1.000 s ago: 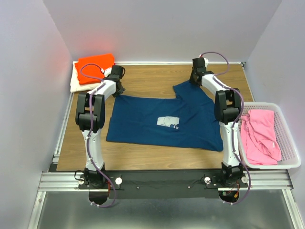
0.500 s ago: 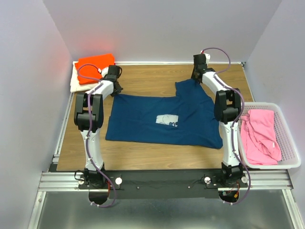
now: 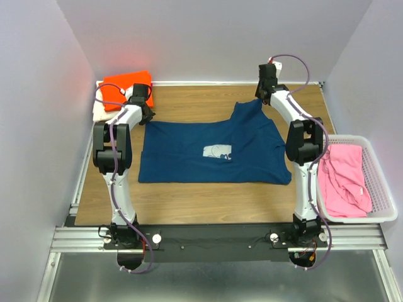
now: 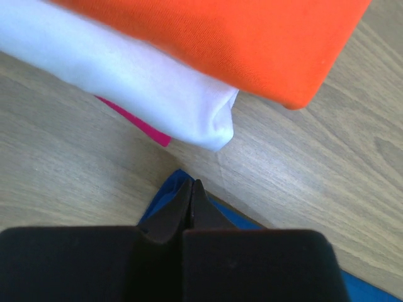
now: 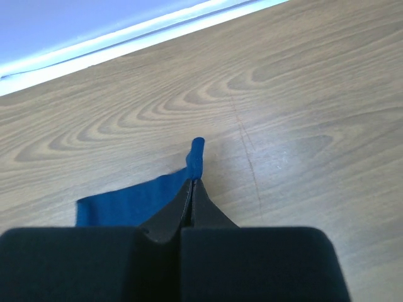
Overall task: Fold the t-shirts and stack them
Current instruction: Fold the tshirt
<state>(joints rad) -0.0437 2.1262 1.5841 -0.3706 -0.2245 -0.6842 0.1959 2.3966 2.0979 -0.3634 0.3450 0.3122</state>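
Note:
A navy t-shirt (image 3: pixel 214 151) with a small white chest print lies spread on the wooden table. My left gripper (image 3: pixel 145 117) is shut on its far left corner; in the left wrist view the closed gripper (image 4: pixel 191 186) pinches blue cloth (image 4: pixel 165 196). My right gripper (image 3: pixel 257 100) is shut on the shirt's far right edge, which it pulls into a peak. The right wrist view shows that gripper (image 5: pixel 194 183) clamped on the cloth, a blue nub (image 5: pixel 198 151) poking past the tips. A folded orange t-shirt (image 3: pixel 126 85) tops a white one (image 4: pixel 126 82) and a red one (image 4: pixel 135 119) at the far left.
A pink t-shirt (image 3: pixel 343 179) lies crumpled in a white mesh basket (image 3: pixel 385 195) at the right edge of the table. The folded stack sits just beyond my left gripper. A white back wall strip (image 5: pixel 126 34) runs close behind my right gripper.
My right gripper has shut on the navy shirt. Both arms have drawn toward the far edge, pulling the shirt with them so that its far right edge rises into a peak.

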